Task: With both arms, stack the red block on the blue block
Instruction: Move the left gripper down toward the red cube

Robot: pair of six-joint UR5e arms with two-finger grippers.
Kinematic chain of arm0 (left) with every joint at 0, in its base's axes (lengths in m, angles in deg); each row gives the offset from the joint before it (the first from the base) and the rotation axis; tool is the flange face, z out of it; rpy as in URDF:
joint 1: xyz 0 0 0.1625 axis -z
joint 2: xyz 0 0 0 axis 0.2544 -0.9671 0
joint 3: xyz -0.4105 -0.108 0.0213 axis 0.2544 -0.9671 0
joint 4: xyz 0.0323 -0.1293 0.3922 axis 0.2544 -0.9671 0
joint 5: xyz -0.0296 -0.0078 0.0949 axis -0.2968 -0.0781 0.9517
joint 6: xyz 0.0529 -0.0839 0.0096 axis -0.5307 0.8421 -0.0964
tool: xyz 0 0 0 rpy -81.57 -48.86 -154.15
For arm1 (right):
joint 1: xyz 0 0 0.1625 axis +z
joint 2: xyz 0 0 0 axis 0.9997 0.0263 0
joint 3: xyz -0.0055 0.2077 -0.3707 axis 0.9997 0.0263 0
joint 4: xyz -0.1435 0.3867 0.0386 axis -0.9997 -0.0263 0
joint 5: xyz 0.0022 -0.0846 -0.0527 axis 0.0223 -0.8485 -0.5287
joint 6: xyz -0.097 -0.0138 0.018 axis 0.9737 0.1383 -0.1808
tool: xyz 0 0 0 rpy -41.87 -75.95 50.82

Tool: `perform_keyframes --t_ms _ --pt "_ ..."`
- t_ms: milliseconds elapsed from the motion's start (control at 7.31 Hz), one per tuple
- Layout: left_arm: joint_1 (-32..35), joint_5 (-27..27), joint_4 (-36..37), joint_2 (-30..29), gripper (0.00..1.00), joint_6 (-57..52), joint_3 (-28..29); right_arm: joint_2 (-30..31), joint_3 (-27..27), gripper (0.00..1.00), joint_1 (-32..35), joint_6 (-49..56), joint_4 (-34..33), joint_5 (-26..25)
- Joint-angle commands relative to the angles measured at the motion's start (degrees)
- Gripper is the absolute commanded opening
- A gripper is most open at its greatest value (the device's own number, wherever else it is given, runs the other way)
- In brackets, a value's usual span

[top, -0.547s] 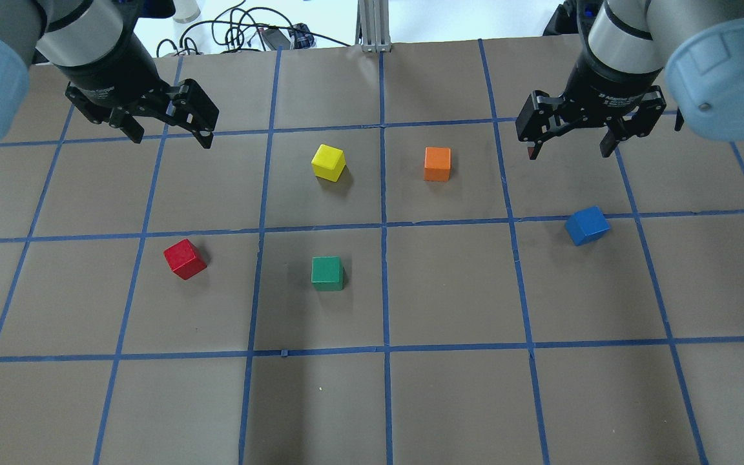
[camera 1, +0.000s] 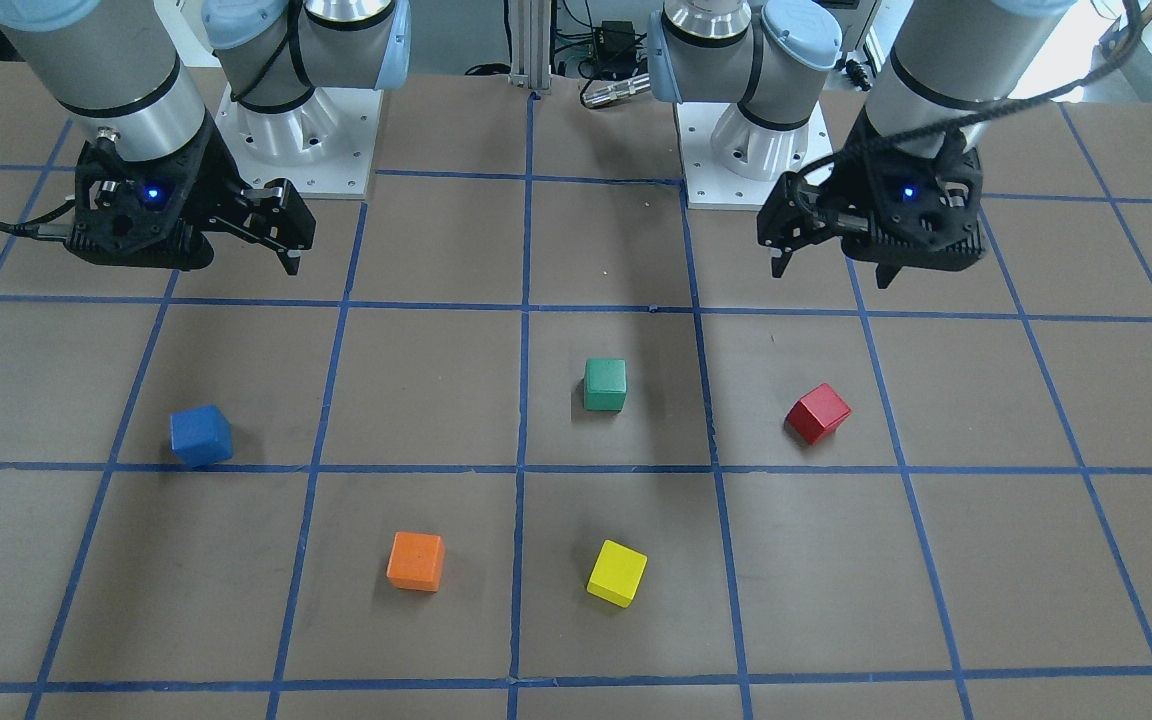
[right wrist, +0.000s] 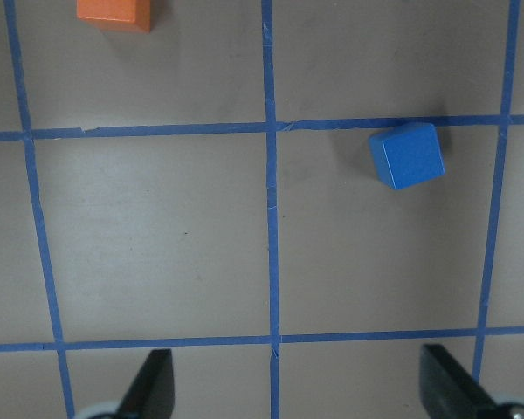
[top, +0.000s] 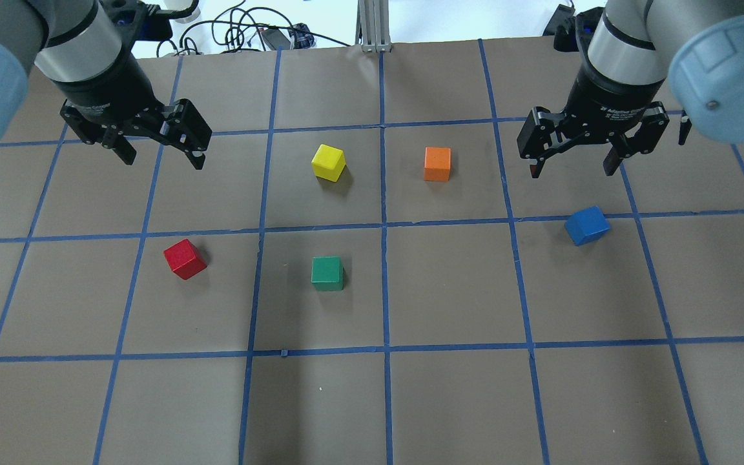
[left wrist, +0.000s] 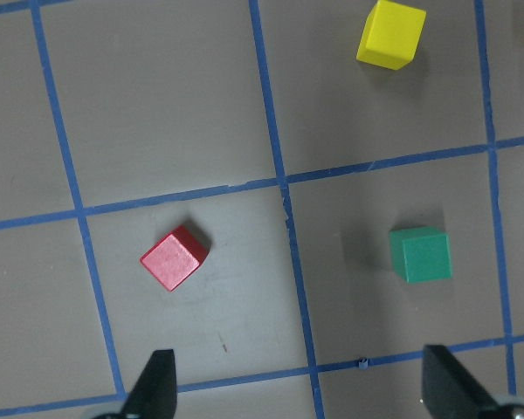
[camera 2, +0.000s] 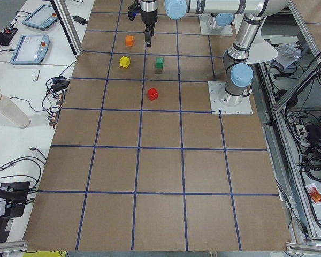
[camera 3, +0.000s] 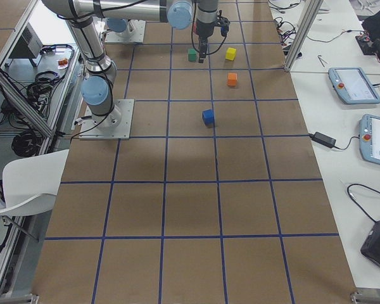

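The red block [top: 185,258] lies on the brown table's left half and also shows in the left wrist view [left wrist: 174,258]. My left gripper [top: 163,158] is open and empty, raised above the table, farther from me than the red block. The blue block [top: 586,225] lies on the right half and also shows in the right wrist view [right wrist: 407,154]. My right gripper [top: 571,169] is open and empty, raised just beyond the blue block. The two blocks are far apart.
A yellow cube [top: 328,162] and an orange cube [top: 437,163] sit mid-table at the far side. A green cube [top: 327,273] sits nearer, between the red and blue blocks. Cables and an aluminium post [top: 372,26] are at the far edge.
Both grippers have shifted a little nearer in the overhead view, toward their blocks. Both stay open. No block has moved.
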Motion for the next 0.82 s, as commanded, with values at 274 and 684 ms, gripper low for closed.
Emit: perform_keyframes --t_ms 274,684 --pt "-8.48 -0.30 17.19 -8.55 1.00 -2.17 -12.70 0.58 -0.20 1.00 0.01 0.04 0.21 0.04" --pt "-13.23 -0.47 30.53 -12.34 1.00 3.44 -20.58 0.49 -0.28 1.00 0.01 0.65 -0.14 0.74"
